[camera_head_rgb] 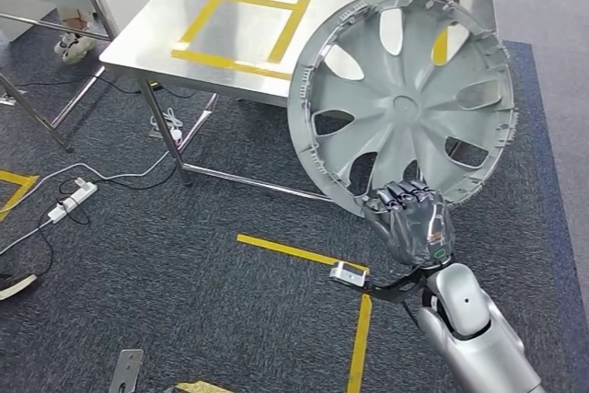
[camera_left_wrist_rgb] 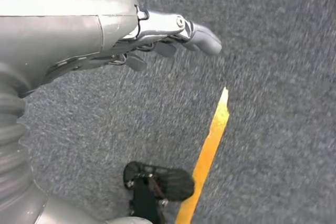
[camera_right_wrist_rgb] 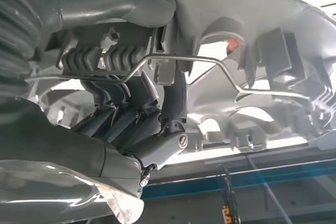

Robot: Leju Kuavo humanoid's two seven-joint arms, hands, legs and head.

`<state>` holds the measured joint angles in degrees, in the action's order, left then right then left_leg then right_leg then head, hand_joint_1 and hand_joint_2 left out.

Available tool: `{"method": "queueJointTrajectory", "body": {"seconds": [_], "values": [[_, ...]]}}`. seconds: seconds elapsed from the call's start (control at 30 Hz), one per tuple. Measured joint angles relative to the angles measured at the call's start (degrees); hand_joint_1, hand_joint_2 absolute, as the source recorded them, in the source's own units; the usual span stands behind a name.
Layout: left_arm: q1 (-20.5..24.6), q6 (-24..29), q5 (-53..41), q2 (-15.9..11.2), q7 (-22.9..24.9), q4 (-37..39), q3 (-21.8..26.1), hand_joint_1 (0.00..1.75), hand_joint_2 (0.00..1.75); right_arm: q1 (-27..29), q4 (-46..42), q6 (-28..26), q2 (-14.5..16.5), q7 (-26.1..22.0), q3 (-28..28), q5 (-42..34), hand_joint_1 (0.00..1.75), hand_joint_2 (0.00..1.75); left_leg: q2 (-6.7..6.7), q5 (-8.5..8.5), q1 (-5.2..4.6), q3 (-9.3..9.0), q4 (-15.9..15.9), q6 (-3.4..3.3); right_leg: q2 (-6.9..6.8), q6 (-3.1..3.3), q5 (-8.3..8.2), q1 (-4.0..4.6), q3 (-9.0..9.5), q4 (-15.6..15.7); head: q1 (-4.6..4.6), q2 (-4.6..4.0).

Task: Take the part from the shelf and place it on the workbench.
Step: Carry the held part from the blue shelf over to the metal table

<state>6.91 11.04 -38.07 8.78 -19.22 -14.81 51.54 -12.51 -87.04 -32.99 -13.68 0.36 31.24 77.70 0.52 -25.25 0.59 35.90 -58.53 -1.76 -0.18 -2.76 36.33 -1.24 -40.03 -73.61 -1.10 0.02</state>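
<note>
Silver right arm (camera_head_rgb: 472,329) with dark grey hand (camera_head_rgb: 411,223), black cables at the wrist, grey ribbed cover.

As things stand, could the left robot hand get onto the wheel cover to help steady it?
Probably not without a big move. The left robot hand hangs empty over the carpet, fingers apart, while the wheel cover is held upright by its lower rim in the right robot hand, in front of the workbench.

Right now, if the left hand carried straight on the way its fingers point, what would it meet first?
Probably the grey carpet: the left hand holds nothing and nothing lies beyond its fingers, though depth is unclear.
</note>
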Motion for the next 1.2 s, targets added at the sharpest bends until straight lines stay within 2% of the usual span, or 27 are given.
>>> {"method": "queueJointTrajectory", "body": {"seconds": [0.03,0.07,0.13,0.17,0.2,0.3,0.37,0.4,0.47,0.5,0.53,0.57,0.63,0.67,0.7,0.73,0.83,0.87,0.9,0.97,1.0,1.03,1.07,1.13,1.17,1.2], "values": [[-0.05,-0.01,0.00,0.02,0.01,0.01,0.00,0.00,1.75,0.12,0.01,-0.01,0.07,0.00,-0.10,0.03,1.75,1.75,0.10,-0.07,-0.06,-0.06,-0.01,-0.04,0.03,0.07,-0.79,0.05,-0.77,-0.49,0.01,0.00],[-0.07,-0.02,0.00,0.04,0.03,0.01,0.00,0.00,1.75,0.20,0.01,-0.01,0.15,-0.02,-0.23,0.09,1.75,1.75,0.20,-0.14,-0.10,-0.18,-0.01,-0.03,0.03,0.19,-2.57,0.08,-0.44,1.20,0.00,0.00],[-0.04,-0.02,0.00,0.06,0.16,0.02,0.00,0.00,1.75,0.24,0.01,-0.01,0.33,-0.06,-0.55,0.20,1.75,1.75,0.40,-0.38,-0.21,-0.44,-0.07,0.18,0.05,0.51,-6.88,0.15,2.45,8.50,0.03,0.00],[-0.02,-0.01,0.00,0.06,0.25,0.02,0.00,0.00,1.75,0.22,0.00,-0.02,0.45,-0.10,-0.67,0.25,1.75,1.75,0.49,-0.52,-0.33,-0.46,-0.19,0.40,0.06,0.67,-8.07,0.18,4.07,11.86,0.02,0.00],[-0.03,-0.01,0.00,0.05,0.32,0.02,0.00,0.00,1.75,0.23,0.00,-0.03,0.56,-0.16,-0.76,0.30,1.75,1.75,0.56,-0.59,-0.43,-0.41,-0.26,0.67,0.08,0.81,-8.56,0.25,5.14,14.01,-0.01,0.00],[-0.18,-0.09,0.02,0.02,0.49,0.02,0.02,0.00,1.75,0.33,0.01,-0.08,0.83,-0.43,-0.90,0.63,1.75,1.75,0.61,-0.59,-0.36,-0.34,-0.25,1.63,0.12,1.48,-8.48,0.35,6.01,15.27,-0.06,0.00],[-0.16,-0.21,0.02,-0.03,0.54,0.02,0.02,0.00,1.75,0.31,0.01,-0.08,1.04,-0.53,-1.02,0.84,1.75,1.75,0.38,-1.70,-0.25,0.35,-2.20,2.29,0.01,2.12,-8.53,0.15,6.52,15.56,-0.25,0.00],[-0.13,-0.28,0.02,-0.04,0.54,0.02,0.02,0.00,1.75,0.29,0.02,-0.08,1.20,-0.56,-1.10,0.90,1.75,1.75,0.25,-2.96,-0.17,1.54,-4.82,2.57,-0.09,2.39,-8.45,0.08,6.82,15.66,-0.36,0.00],[-0.15,-0.42,0.01,0.02,0.54,0.03,0.02,0.00,1.75,0.26,0.07,-0.08,1.49,-0.57,-1.19,0.95,1.75,1.75,0.14,-5.85,-0.07,5.21,-12.24,2.96,-0.20,2.78,-8.13,0.13,7.22,15.66,-0.51,0.00],[-0.22,-0.45,0.01,0.03,0.54,0.03,0.02,0.00,1.75,0.27,0.12,-0.08,1.59,-0.57,-1.22,0.97,1.75,1.75,0.12,-6.48,-0.05,6.76,-15.05,3.05,-0.20,2.85,-7.96,0.15,7.43,15.66,-0.50,0.00],[-0.28,-0.46,0.01,0.03,0.54,0.04,0.02,0.00,1.75,0.27,0.16,-0.08,1.66,-0.58,-1.22,0.99,1.75,1.75,0.10,-6.01,-0.04,7.47,-15.96,3.04,-0.18,2.86,-7.76,0.16,7.68,15.65,-0.52,0.00],[-0.31,-0.46,0.01,0.00,0.54,0.04,0.02,0.00,1.75,0.28,0.20,-0.08,1.73,-0.58,-1.24,1.01,1.75,1.75,0.09,-4.52,-0.05,7.14,-14.73,2.95,-0.13,2.81,-7.54,0.16,8.00,15.65,-0.52,0.00],[-0.30,-0.47,0.02,-0.11,0.54,0.04,0.02,0.00,1.75,0.25,0.23,-0.08,1.83,-0.58,-1.28,1.02,1.75,1.75,0.02,-0.33,-0.15,4.23,-7.80,2.42,-0.08,2.54,-6.97,0.17,8.72,15.66,-0.51,0.00],[-0.26,-0.48,0.01,-0.16,0.56,0.04,0.02,0.00,1.75,0.19,0.25,-0.08,1.87,-0.58,-1.29,1.04,1.75,1.75,-0.04,0.85,-0.29,2.67,-4.39,2.09,-0.03,2.28,-6.67,0.26,8.92,15.61,-0.49,0.00],[-0.19,-0.50,0.01,-0.20,0.61,0.04,0.02,0.00,1.75,0.12,0.29,-0.08,1.89,-0.58,-1.31,1.08,1.75,1.75,-0.12,1.28,-0.44,1.62,-2.02,1.79,-0.02,1.98,-6.45,0.32,8.98,15.60,-0.48,0.00],[-0.14,-0.51,0.01,-0.22,0.66,0.05,0.02,0.00,1.75,0.05,0.35,-0.09,1.92,-0.60,-1.31,1.14,1.75,1.75,-0.16,0.97,-0.59,1.16,-0.96,1.53,-0.03,1.68,-6.28,0.38,8.95,15.64,-0.45,0.00],[-0.17,-0.55,0.02,-0.20,0.73,0.06,0.02,0.00,1.75,-0.15,0.49,-0.10,2.08,-0.72,-1.35,1.26,1.75,1.75,-0.12,0.38,-0.56,0.60,-0.02,0.77,-0.11,0.71,-5.69,0.31,8.93,15.67,-0.39,0.00],[-0.16,-0.58,0.02,-0.21,0.73,0.06,0.02,0.00,1.75,-0.27,0.51,-0.10,2.12,-0.74,-1.39,1.28,1.75,1.75,-0.10,0.31,-0.46,0.24,0.27,0.44,-0.08,0.50,-5.01,0.28,8.36,14.52,-0.32,0.00],[-0.09,-0.61,0.02,-0.22,0.73,0.06,0.02,0.00,1.75,-0.37,0.55,-0.10,2.15,-0.76,-1.44,1.30,1.75,1.75,-0.09,0.21,-0.36,-0.11,0.50,0.14,-0.02,0.37,-3.91,0.24,7.03,12.08,-0.24,0.00],[0.04,-0.67,0.02,-0.26,0.73,0.06,0.02,0.00,1.75,-0.45,0.76,-0.10,2.17,-0.85,-1.51,1.40,1.75,1.75,-0.07,-0.22,-0.45,-0.44,0.52,-0.33,0.08,0.23,-1.29,0.24,2.53,4.55,-0.13,0.00],[0.03,-0.71,0.02,-0.26,0.73,0.06,0.02,0.00,1.75,-0.41,0.92,-0.10,2.18,-0.91,-1.52,1.50,1.75,1.75,-0.03,-0.46,-0.49,-0.64,0.49,-0.43,0.09,0.14,-0.73,0.23,0.23,1.30,-0.12,0.00],[-0.04,-0.75,0.02,-0.25,0.73,0.06,0.02,0.00,1.75,-0.36,1.09,-0.10,2.18,-0.96,-1.54,1.62,1.75,1.75,0.01,-0.75,-0.51,-0.92,0.46,-0.45,0.10,0.04,-1.20,0.22,-1.30,-0.20,-0.09,0.00],[-0.11,-0.80,0.02,-0.25,0.73,0.06,0.02,0.00,1.75,-0.35,1.25,-0.10,2.18,-0.99,-1.54,1.75,1.75,1.75,0.06,-1.09,-0.50,-1.31,0.43,-0.39,0.09,-0.02,-2.81,0.19,-1.76,0.43,-0.08,0.00],[-0.21,-0.85,0.02,-0.24,0.73,0.06,0.02,0.00,1.75,-0.35,1.45,-0.11,2.18,-1.03,-1.56,1.95,1.75,1.75,0.17,-1.97,-0.43,-2.41,0.36,-0.06,0.06,-0.07,-7.86,0.09,0.40,7.12,-0.07,0.00],[-0.18,-0.86,0.02,-0.26,0.73,0.06,0.02,0.00,1.75,-0.37,1.54,-0.11,2.18,-1.05,-1.55,2.03,1.75,1.75,0.24,-2.42,-0.49,-2.83,0.21,0.22,0.07,-0.02,-9.51,0.13,2.09,10.69,-0.03,0.00],[-0.14,-0.87,0.02,-0.28,0.72,0.06,0.02,0.00,1.75,-0.39,1.62,-0.13,2.18,-1.06,-1.54,2.12,1.75,1.75,0.30,-2.78,-0.55,-3.06,0.09,0.51,0.08,0.21,-10.25,0.19,3.41,13.23,-0.03,0.00]]}}
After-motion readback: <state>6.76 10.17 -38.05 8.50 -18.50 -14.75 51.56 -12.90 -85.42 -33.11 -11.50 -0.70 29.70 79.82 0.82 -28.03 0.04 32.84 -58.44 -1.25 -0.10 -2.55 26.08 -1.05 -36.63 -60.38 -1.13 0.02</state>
